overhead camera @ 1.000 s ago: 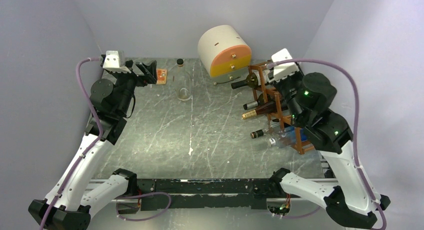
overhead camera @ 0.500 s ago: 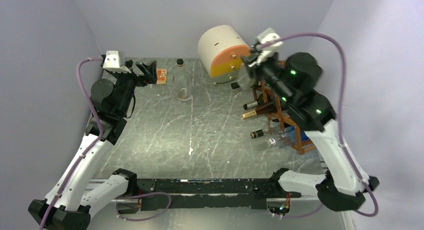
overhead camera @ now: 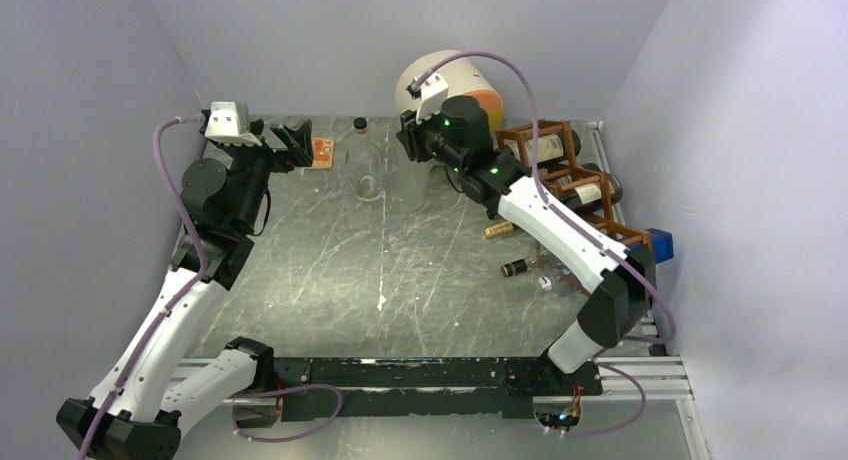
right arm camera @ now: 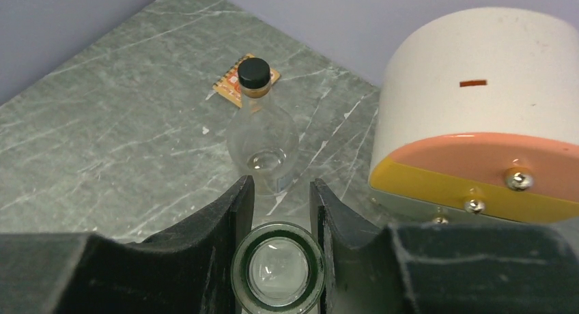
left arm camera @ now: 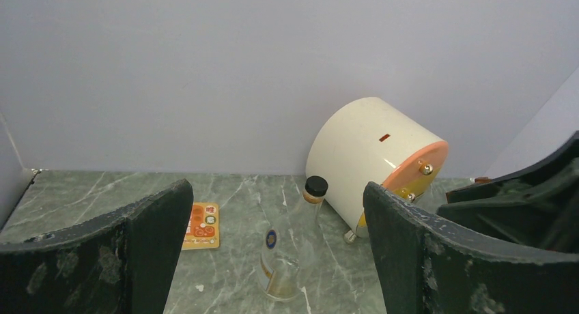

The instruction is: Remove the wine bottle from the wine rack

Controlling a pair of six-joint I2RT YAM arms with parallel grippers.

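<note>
The right tool [right arm camera: 281, 188] gripped one wine bottle [right arm camera: 278, 267], seen end-on with its long axis across the fingers. It hung over the desk [overhead camera: 330, 270], well left of the one rack [overhead camera: 548, 170]. At least three other bottles [overhead camera: 585, 192] lay racked. The left tool [left arm camera: 273, 259] gaped wide, farther off.
</note>
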